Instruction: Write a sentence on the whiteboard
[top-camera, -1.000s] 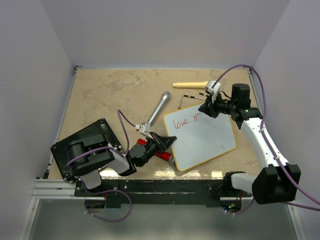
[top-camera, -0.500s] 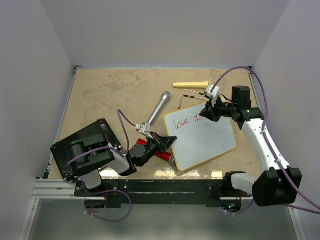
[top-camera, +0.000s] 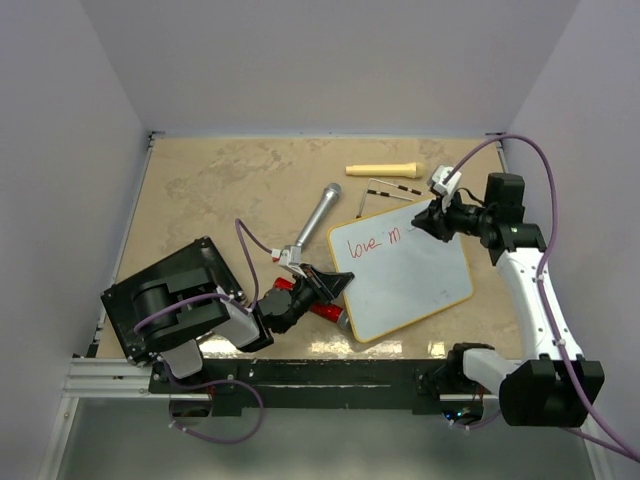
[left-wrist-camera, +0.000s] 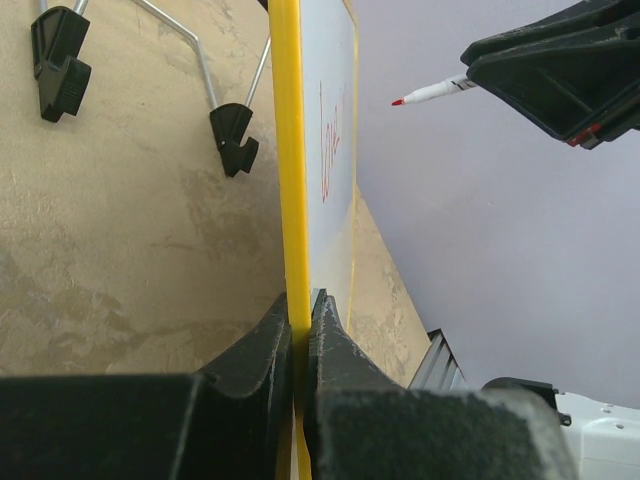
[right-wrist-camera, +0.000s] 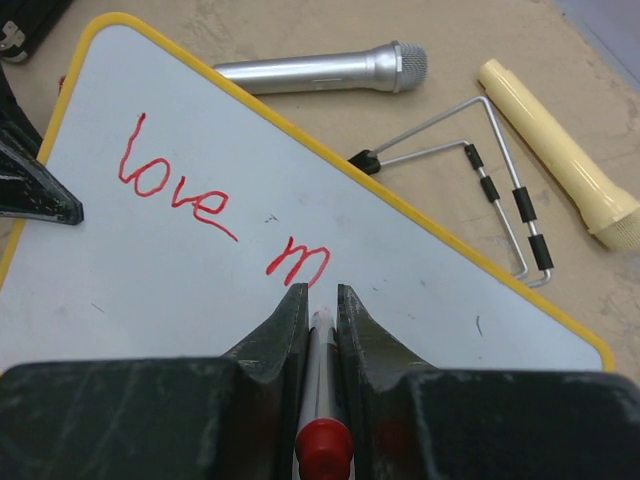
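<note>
Red ink reads "love m" on the whiteboard. From above, the sentence lies just left of the right tool. A second ago that tool hung over the half-made "m"; it has since drawn back toward the board's right-hand corner, and the letter now looks finished. The left tool sits midway along the left edge, pressed onto the frame. A silver microphone lies on the desk just beyond it.

From the left wrist, the 2 fingers are pinched on the board's yellow edge, and the board runs straight away from the tool. Far ahead and to the right, the marker tip appears clear of the white surface.

From the right wrist, the tool is clamped on the marker, its red end nearest the camera. The "m" is directly ahead of its tips and "love" is ahead to the left. Wire feet and a cream handle lie ahead to the right, off the board.

To my eye the pen is lifted between letters. With only 1 word and 1 letter down, most of the writing remains. The next stroke needs the tip set down just right of the "m".
</note>
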